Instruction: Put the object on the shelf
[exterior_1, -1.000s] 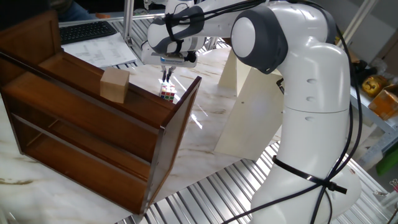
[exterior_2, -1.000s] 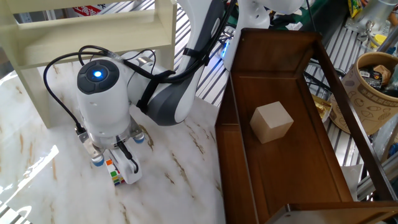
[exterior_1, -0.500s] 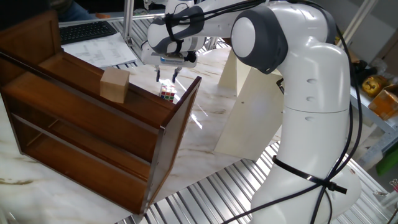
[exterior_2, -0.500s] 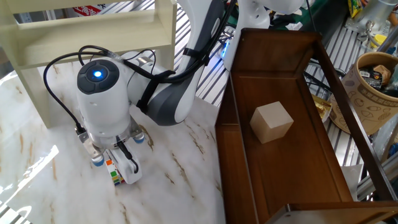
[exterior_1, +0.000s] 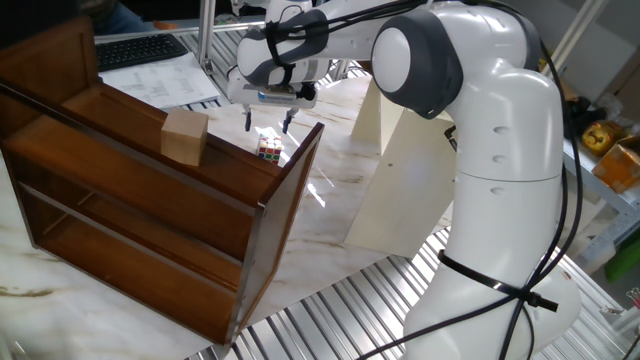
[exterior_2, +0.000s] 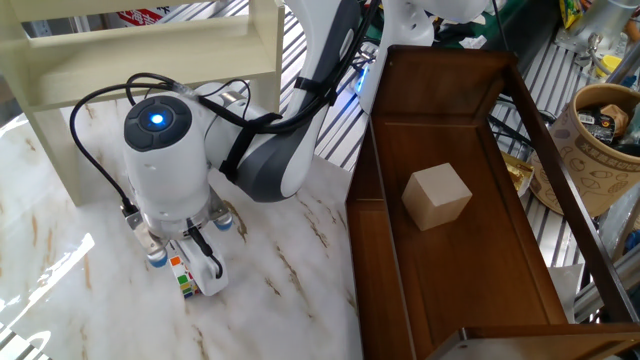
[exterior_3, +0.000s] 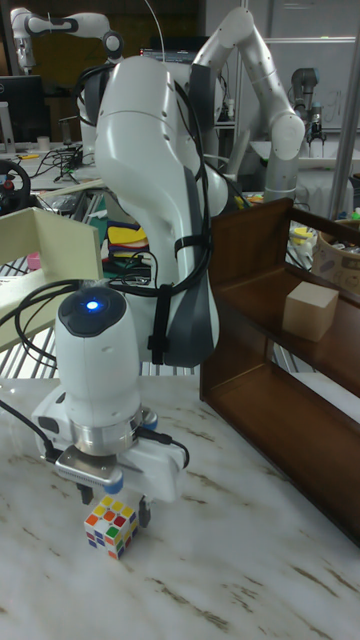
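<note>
Fingers have spread since a second ago — they were pinched together right over the cube (exterior_1: 269, 149), and now the gripper (exterior_1: 268, 122) hangs with its jaws apart, straddling the cube from just above on the marble table (exterior_2: 290, 270). Cube itself hasn't budged: it sits directly below the hand, beside the end panel of the dark brown shelf unit (exterior_1: 150, 200), with the cream shelf (exterior_2: 150, 60) well off behind the hand. My worry is the descent — if one fingertip lands on the cube's top edge instead of clearing it, it'll tip or skid the cube away.
</note>
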